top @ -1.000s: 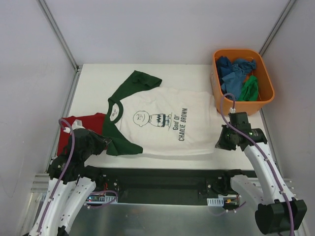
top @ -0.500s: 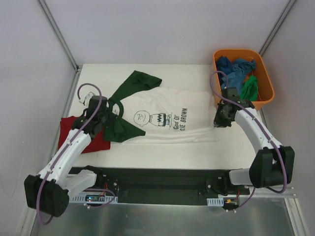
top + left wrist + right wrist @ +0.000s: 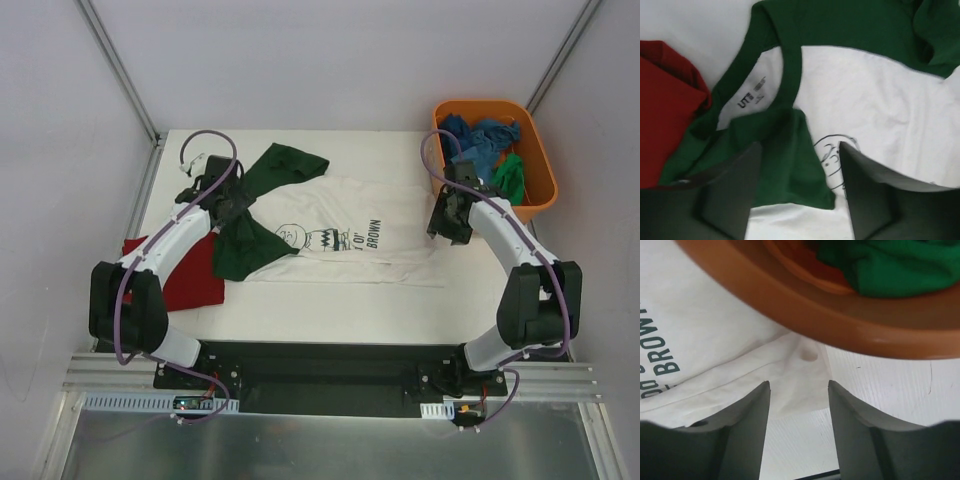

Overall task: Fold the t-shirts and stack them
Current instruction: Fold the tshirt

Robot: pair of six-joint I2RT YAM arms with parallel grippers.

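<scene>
The white t-shirt (image 3: 395,210) with dark green sleeves lies spread across the middle of the table (image 3: 330,300) in the overhead view. Its collar is toward the left of the frame and its hem toward the right, with the black cartoon print and lettering facing up. The left gripper (image 3: 799,148) hovers at the collar end, its jaws parted a moderate way with nothing pinched between them. In its wrist view the rumpled green sleeve (image 3: 790,165) lies directly beneath the gap, and the collar label is just above it in the frame. The right gripper (image 3: 798,388) sits at the hem end, jaws likewise apart and empty. The white hem corner lies flat under and just beyond its fingertips, close against the wall of the orange tub (image 3: 790,305). The dark red t-shirt (image 3: 190,280) lies at the lower left of the overhead frame, partly under the green sleeve. Blue shirts (image 3: 478,145) and a green shirt (image 3: 510,178) lie bundled in the tub at upper right.
</scene>
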